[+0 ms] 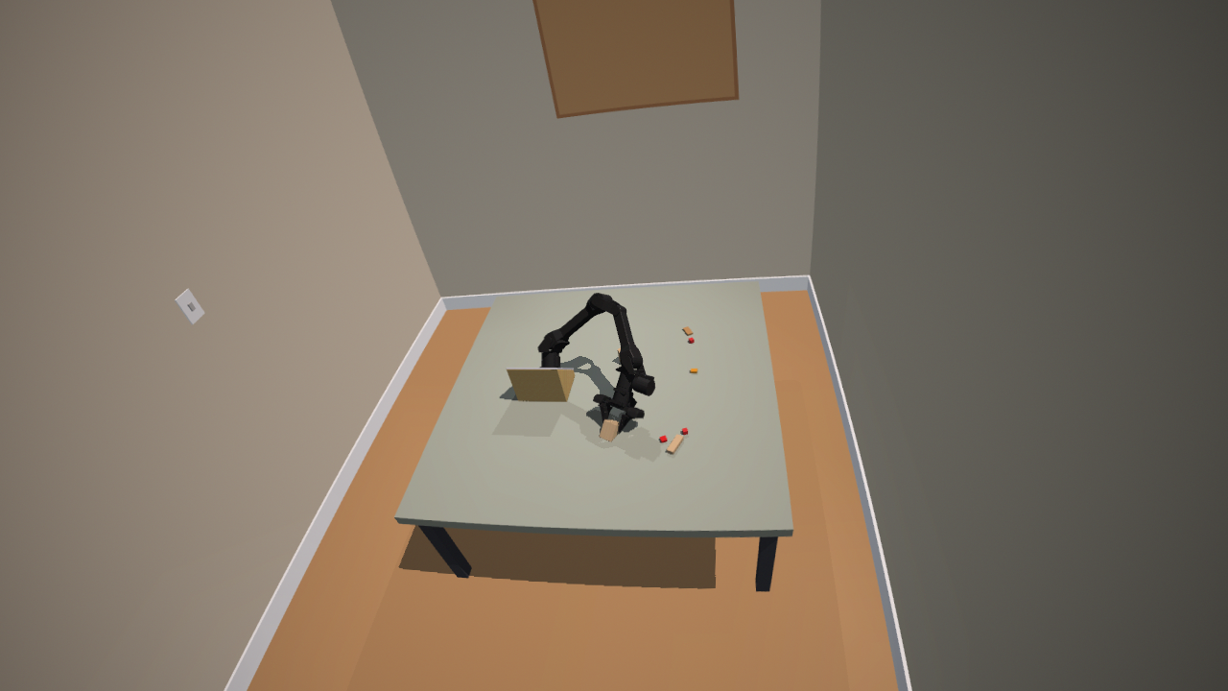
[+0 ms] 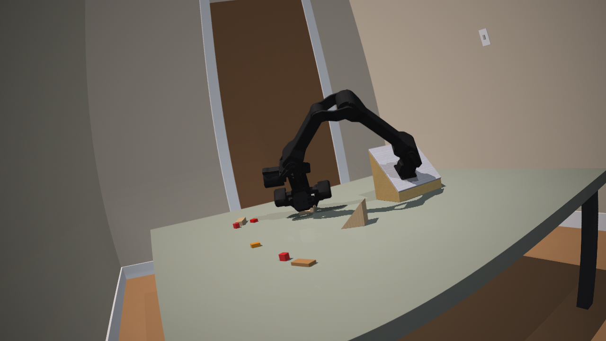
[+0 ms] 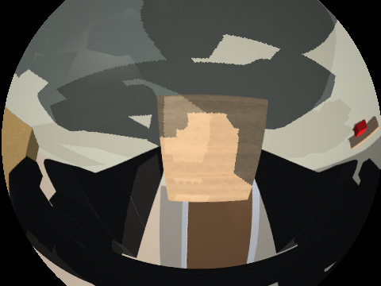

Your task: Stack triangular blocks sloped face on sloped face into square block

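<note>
The light triangular block [image 3: 209,156] is sitting on the table [image 1: 531,481], framed between the jaws of the gripper [image 2: 306,207], which have closed on it, touching both its sides. The other triangular block [image 2: 357,216] is standing nearby, apart. The pickup step is underway; next the arm likely needs a lift toward that partner's slope.
</note>
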Controlling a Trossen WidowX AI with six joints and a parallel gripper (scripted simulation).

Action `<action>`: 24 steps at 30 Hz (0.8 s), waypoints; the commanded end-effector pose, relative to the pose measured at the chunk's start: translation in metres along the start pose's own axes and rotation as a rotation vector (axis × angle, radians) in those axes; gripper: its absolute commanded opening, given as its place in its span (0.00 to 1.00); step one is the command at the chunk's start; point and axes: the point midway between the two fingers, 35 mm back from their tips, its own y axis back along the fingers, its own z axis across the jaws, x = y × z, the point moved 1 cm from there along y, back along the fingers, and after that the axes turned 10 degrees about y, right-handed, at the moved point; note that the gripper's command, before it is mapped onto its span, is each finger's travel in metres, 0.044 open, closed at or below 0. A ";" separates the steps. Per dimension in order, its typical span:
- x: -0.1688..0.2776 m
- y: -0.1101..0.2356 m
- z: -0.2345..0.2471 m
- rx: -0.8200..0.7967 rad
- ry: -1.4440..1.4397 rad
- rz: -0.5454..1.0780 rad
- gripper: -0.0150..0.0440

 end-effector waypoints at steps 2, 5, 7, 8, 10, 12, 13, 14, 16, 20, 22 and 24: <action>0.000 0.000 0.000 0.000 0.000 0.000 0.62; 0.000 0.000 0.000 0.000 0.000 0.000 0.59; 0.000 0.000 0.000 0.000 0.000 0.000 0.56; 0.000 0.000 0.000 0.000 0.000 0.000 0.52; 0.000 0.000 0.000 0.000 0.000 0.000 0.43; 0.002 0.002 0.000 0.000 0.000 0.000 0.34; 0.004 0.004 0.000 0.000 0.000 0.000 0.30; 0.008 0.008 0.000 0.000 0.000 0.000 0.25; 0.014 0.015 0.000 0.001 -0.001 0.001 0.25; 0.028 0.028 0.001 0.001 -0.001 0.002 0.25; 0.035 0.035 0.002 0.001 -0.001 0.002 0.25; 0.042 0.042 0.003 0.001 -0.001 0.003 0.25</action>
